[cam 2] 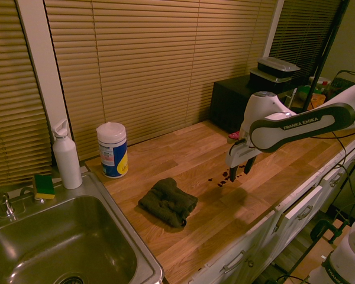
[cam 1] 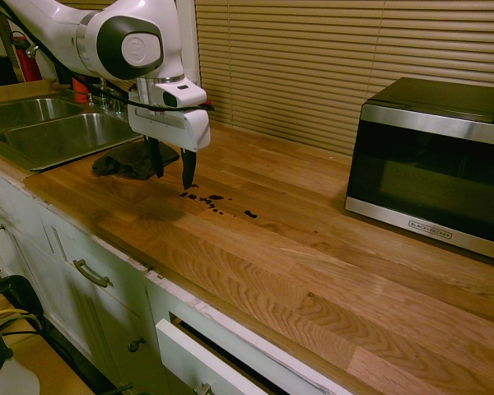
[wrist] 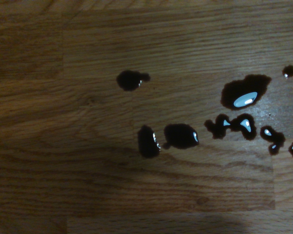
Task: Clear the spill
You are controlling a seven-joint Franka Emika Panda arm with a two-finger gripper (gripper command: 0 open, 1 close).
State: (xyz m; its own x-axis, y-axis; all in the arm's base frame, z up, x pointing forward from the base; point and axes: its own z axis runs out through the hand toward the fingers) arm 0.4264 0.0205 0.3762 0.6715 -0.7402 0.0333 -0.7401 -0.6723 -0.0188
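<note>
The spill (cam 1: 216, 200) is a short trail of small dark drops on the wooden countertop; it also shows below the fingers in the second exterior view as the spill (cam 2: 220, 180). Up close, the spill (wrist: 180, 135) is several glossy dark blotches on the wood grain. My gripper (cam 1: 172, 169) hangs just above the trail's sink-side end, fingers pointing down, open and holding nothing. From the other side the gripper (cam 2: 239, 170) hovers over the drops. A dark cloth rag (cam 1: 130, 160) lies crumpled between the sink and the spill, also seen as the rag (cam 2: 168, 202).
A steel double sink (cam 1: 53, 132) is set in the counter beside the rag. A black microwave (cam 1: 435, 163) stands on the far side of the spill. A wipes canister (cam 2: 112, 149), a white bottle (cam 2: 66, 155) and a sponge (cam 2: 44, 186) stand near the blinds.
</note>
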